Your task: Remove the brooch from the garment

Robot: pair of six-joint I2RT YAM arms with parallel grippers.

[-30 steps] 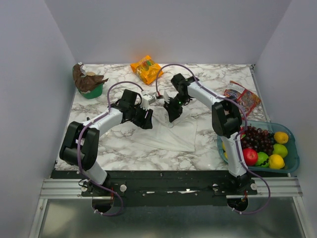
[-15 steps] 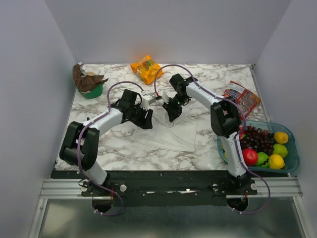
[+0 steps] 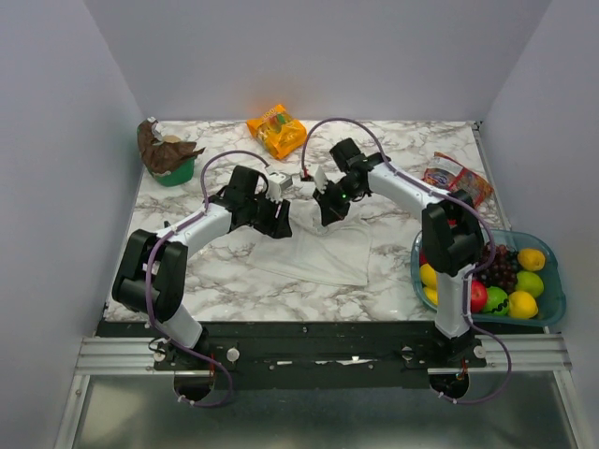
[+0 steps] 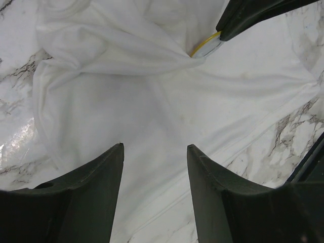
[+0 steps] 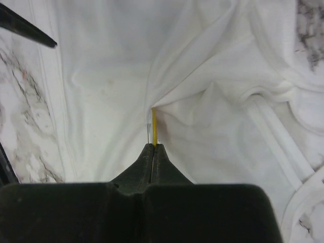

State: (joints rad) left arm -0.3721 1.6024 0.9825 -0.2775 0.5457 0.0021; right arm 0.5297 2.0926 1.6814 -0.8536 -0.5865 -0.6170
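The white garment lies crumpled on the marble table, and it fills the left wrist view and the right wrist view. The brooch shows edge-on as a thin golden-yellow disc, with the cloth pulled up into a peak at it. My right gripper is shut on the brooch's edge; from above the gripper covers it. In the left wrist view the brooch sticks out from the right gripper's dark fingertips. My left gripper stands open over the garment's left part, holding nothing.
An orange snack bag lies at the back. A green bowl with brown stuff stands at the back left, and a red packet lies to the right. A blue tray of fruit sits at the near right.
My right gripper has closed on the brooch, and the right arm's elbow has swung to the right. The left gripper has stayed open and shifted slightly towards the back.
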